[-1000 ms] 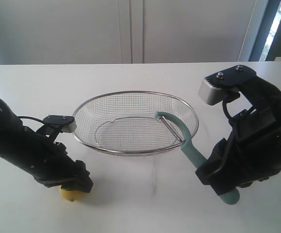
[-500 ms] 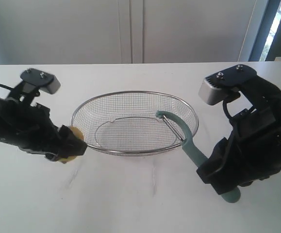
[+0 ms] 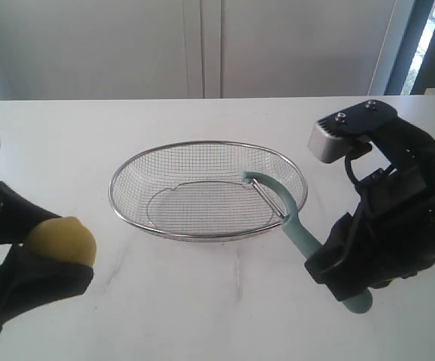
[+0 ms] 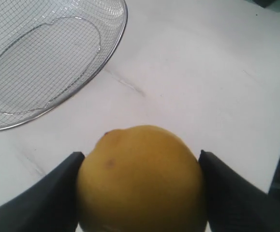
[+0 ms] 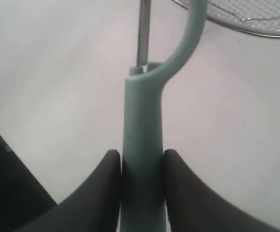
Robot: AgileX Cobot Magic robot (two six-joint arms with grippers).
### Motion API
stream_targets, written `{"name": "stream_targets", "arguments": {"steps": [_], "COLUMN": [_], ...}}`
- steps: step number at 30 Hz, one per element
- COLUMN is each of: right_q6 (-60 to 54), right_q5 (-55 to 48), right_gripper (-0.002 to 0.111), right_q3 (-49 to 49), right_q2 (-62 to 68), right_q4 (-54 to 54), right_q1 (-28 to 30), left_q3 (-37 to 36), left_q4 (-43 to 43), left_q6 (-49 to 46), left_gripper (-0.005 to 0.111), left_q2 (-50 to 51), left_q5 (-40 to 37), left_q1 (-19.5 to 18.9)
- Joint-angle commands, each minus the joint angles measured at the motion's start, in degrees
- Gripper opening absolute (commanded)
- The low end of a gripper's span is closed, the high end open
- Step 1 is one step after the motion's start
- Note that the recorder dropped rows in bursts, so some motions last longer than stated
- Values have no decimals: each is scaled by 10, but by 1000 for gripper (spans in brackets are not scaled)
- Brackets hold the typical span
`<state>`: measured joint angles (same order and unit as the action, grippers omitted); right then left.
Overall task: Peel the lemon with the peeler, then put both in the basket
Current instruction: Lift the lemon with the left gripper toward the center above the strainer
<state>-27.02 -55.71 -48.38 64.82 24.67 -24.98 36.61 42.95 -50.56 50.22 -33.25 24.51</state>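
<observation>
Gripping smooth, round yellow lemon [image 4: 140,179]: left jaws; right jaws clamped on pale teal peeler [image 5: 142,145] handle.

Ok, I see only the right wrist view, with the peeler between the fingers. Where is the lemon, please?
Observer: The left gripper holds the lemon, to the left of the basket in the exterior view.
Operator: Is it peeled already?
Observer: The left wrist view shows whole yellow skin on the side it sees, with no peeled strip there.
Operator: And is something in the basket?
Observer: Nothing lies in it. Only the head of the peeler shows over its right rim.
</observation>
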Motion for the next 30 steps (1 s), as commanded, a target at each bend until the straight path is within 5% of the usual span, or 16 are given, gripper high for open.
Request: {"name": "stream_targets", "arguments": {"steps": [1, 9, 22, 26, 30], "right_q6": [3, 3, -27, -110, -164], "right_q5": [27, 75, 108, 108, 104], "right_gripper": [0, 0, 0, 0, 0], "right_q3": [-1, 46, 94, 95, 95], "right_q2": [0, 0, 77, 103, 130], "right_q4": [-1, 64, 250, 327, 396], "right_q1": [5, 5, 4, 4, 4], "left_q3": [-61, -95, -99, -99, -99], "left_q4": [88, 112, 176, 274, 430], "left_q6": [-87, -142, -170, -271, -467], "left_gripper": [0, 0, 0, 0, 0], "left_q2": [-89, -183, -154, -107, -35], "left_q5": [38, 66, 127, 144, 132], "left_q1": [2, 2, 2, 2, 2]}}
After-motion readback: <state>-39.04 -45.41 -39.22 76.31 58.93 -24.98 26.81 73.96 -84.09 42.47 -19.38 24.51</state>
